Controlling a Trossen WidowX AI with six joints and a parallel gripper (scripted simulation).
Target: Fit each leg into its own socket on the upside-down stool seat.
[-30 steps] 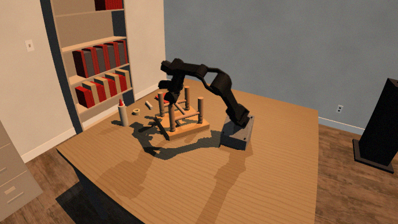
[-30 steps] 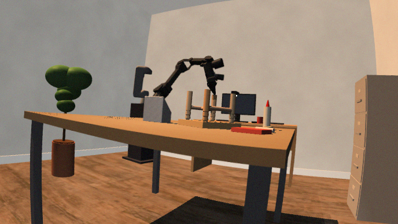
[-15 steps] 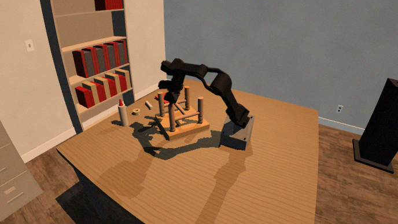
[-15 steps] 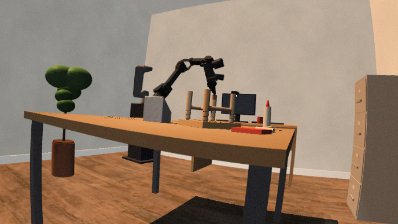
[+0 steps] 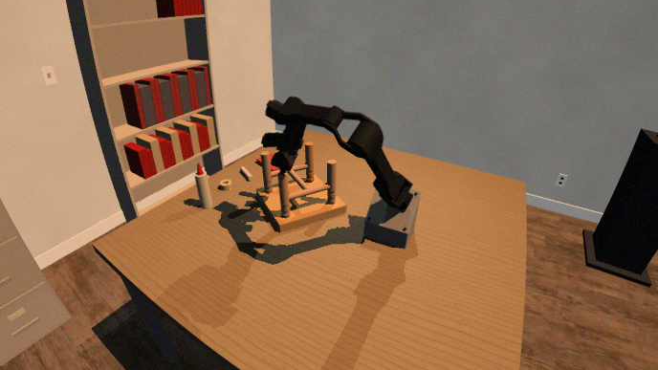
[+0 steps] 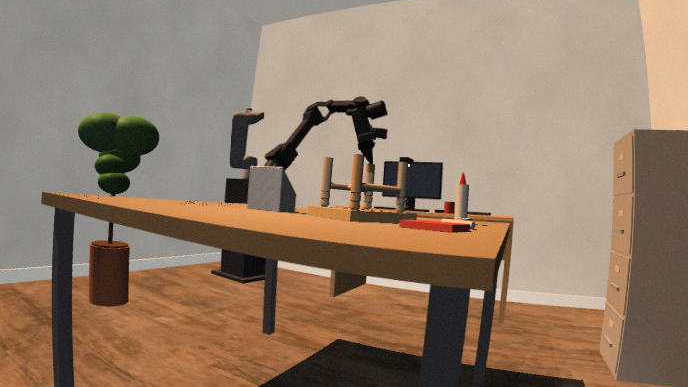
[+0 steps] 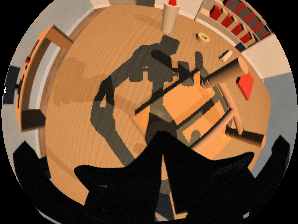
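The stool (image 5: 303, 186) stands upside down on the table, its square seat (image 5: 310, 209) flat. Four round legs stand upright in it, joined by stretchers: one at the far left (image 5: 266, 172), one at the far side (image 5: 309, 161), one at the right (image 5: 331, 181) and one at the front (image 5: 283, 195). My gripper (image 5: 286, 163) is shut and points down right over the top of the front leg. In the side view my gripper (image 6: 369, 158) hangs just over one leg top of the stool (image 6: 362, 192). In the wrist view my shut fingers (image 7: 164, 145) point at the top of the front leg.
A glue bottle (image 5: 204, 191), a tape roll (image 5: 224, 184) and a short dowel (image 5: 246, 173) lie left of the stool. A flat red book (image 6: 433, 224) lies near the table edge. My arm's grey base (image 5: 391, 220) stands right of the stool. A bookshelf (image 5: 145, 79) stands behind.
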